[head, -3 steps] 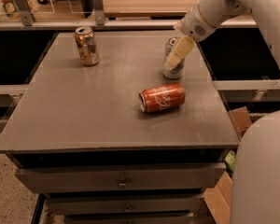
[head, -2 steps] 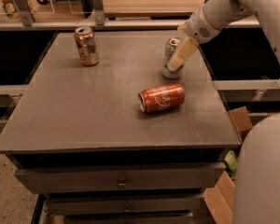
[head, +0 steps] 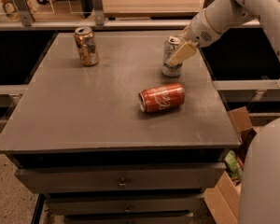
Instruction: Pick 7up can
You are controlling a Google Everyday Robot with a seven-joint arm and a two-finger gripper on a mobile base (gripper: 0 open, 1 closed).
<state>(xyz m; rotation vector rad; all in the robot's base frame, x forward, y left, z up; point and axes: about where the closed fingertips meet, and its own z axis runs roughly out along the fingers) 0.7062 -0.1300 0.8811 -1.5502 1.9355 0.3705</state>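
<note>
The 7up can (head: 171, 70), silver-white with a silver top, stands upright at the back right of the dark table (head: 84, 111). My gripper (head: 178, 59) reaches in from the upper right and sits right at the can, with its cream-coloured tip lying across the can's front right side. The can rests on the table. Part of the can's face is hidden behind the gripper.
A red Coca-Cola can (head: 162, 97) lies on its side in front of the 7up can. An orange-gold patterned can (head: 86, 46) stands at the back left. A cardboard box (head: 233, 171) sits on the floor to the right. Drawers (head: 119, 181) lie below the tabletop.
My gripper has shifted slightly to the right along the 7up can, so more of the can's left side shows. The cans have not moved.
</note>
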